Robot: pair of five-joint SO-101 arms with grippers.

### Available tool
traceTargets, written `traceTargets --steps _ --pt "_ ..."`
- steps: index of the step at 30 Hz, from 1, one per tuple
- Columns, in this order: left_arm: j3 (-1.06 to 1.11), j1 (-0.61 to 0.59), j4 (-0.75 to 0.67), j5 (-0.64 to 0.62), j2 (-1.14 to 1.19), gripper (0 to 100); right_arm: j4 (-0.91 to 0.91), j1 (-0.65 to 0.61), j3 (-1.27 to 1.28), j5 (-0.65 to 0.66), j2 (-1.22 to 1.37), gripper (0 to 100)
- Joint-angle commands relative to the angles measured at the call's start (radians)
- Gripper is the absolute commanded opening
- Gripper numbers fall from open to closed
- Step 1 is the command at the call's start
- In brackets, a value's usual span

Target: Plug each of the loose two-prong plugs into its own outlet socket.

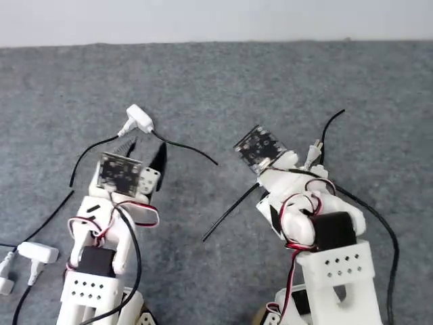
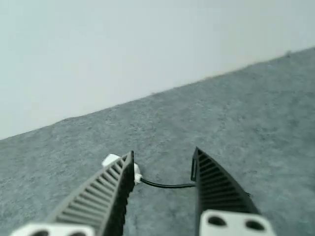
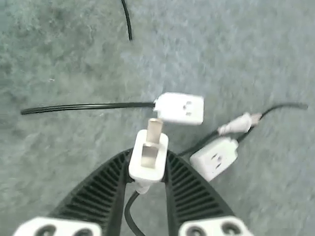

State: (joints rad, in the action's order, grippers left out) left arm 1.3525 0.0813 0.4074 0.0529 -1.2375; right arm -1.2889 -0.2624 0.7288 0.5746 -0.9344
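Overhead, we see both arms standing side by side on a grey carpet [image 1: 223, 81]. The left gripper [image 1: 143, 150] hovers with its jaws spread apart and nothing between them. It points at a white connector [image 1: 139, 120] lying just beyond the fingertips, with a pale wall [image 2: 147, 49] behind. We cannot tell whether this connector is a plug or a socket. From the left wrist, one finger partly hides it, and a black cord [image 2: 167, 185] runs from it across the gap between the jaws.

From the right wrist, the right gripper [image 3: 147, 156] is clamped on the body of a white two-prong plug [image 3: 147, 162]. The plug's flat prongs point away from the gripper toward the first socket [image 3: 179, 108], which lies on the carpet with its two slots facing the camera. One prong tip reaches the edge of that socket, but we cannot tell whether they touch.

A second socket [image 3: 214, 158] lies near the held plug, slots visible. A loose plug [image 3: 238, 123] rests just beside it. A white block [image 1: 38, 252] on a cord lies on the carpet beside the left arm's base.
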Motion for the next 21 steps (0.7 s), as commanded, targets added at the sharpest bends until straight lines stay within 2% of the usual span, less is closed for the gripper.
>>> traceTargets --steps 1,6,10,16,21 --pt "-0.035 0.071 0.048 0.017 -0.012 19 0.117 -0.010 0.026 0.038 0.016 0.8" --pt "-0.116 0.158 0.186 0.014 -0.012 19 0.191 -0.117 0.060 0.035 0.038 0.8" --pt "-0.151 0.206 0.244 0.014 -0.012 19 0.194 -0.202 0.044 0.034 0.039 0.8" --pt "-0.285 0.293 0.371 0.015 -0.012 19 0.196 -0.214 0.041 0.034 0.031 0.8" --pt "-0.337 0.330 0.423 0.015 -0.012 19 0.197 -0.219 0.040 0.037 0.031 0.8"
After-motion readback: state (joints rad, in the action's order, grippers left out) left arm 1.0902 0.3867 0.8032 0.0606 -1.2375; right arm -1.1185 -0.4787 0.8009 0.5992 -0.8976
